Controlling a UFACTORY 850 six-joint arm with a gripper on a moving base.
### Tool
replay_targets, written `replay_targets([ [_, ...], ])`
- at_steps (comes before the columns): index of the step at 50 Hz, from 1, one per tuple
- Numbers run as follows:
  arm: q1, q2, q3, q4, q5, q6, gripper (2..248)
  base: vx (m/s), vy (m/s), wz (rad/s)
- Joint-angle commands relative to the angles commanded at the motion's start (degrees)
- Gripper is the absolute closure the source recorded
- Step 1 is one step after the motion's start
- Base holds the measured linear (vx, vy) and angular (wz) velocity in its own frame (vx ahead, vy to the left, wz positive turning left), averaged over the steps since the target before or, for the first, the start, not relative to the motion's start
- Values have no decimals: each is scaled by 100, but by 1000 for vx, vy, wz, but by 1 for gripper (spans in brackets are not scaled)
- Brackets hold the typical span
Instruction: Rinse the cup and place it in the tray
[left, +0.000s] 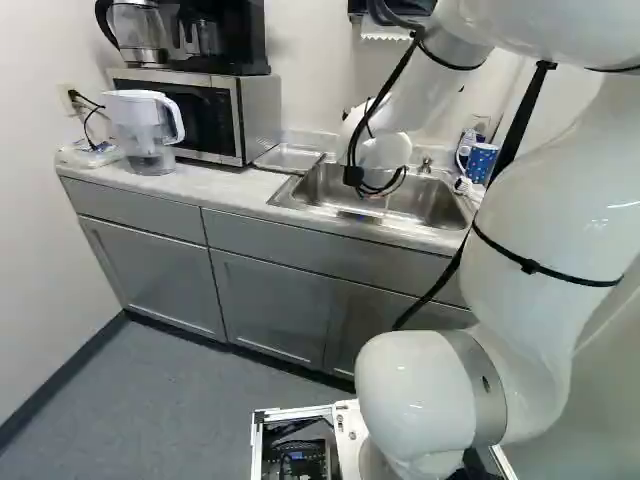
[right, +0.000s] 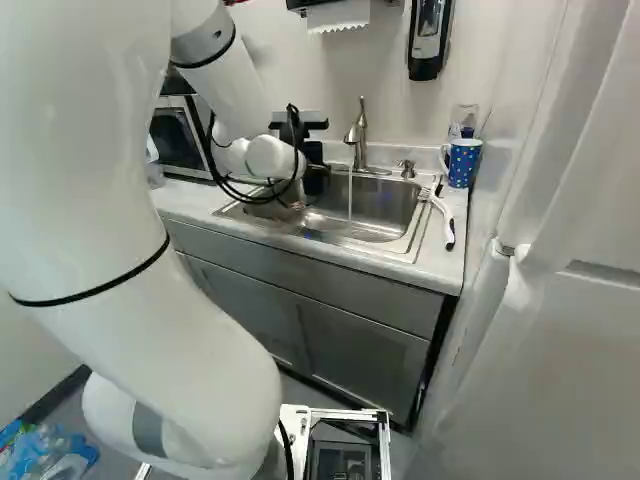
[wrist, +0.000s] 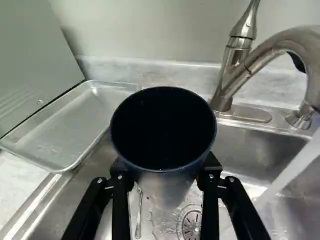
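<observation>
My gripper (right: 316, 180) hangs over the sink (right: 385, 205) in the right base view, its fingers hard to make out. In the wrist view the gripper (wrist: 166, 170) is shut on the dark blue cup (wrist: 162, 127), one finger on either side, with the cup's mouth facing the camera. Water (wrist: 295, 165) runs from the faucet (wrist: 280, 47) off to one side of the cup, apart from it. The shallow metal tray (wrist: 62, 125) lies on the counter along the sink's edge, by the microwave; nothing stands in it.
A spoon (wrist: 139, 215) lies in the sink near the drain (wrist: 191, 223). Right of the sink are a blue dotted mug (right: 462, 164) and a white-handled brush (right: 442, 215). The microwave (left: 200, 110) and a water pitcher (left: 145, 130) stand to the left.
</observation>
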Motion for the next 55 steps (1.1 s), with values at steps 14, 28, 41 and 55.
replay_targets([
  [14,-91,40,228,0,177,0,124,0,0,0],
  [28,-188,72,452,0,349,0,124,0,0,0],
  [41,-321,121,557,0,349,0,124,0,0,0],
  [55,-510,175,613,0,349,0,124,0,0,0],
])
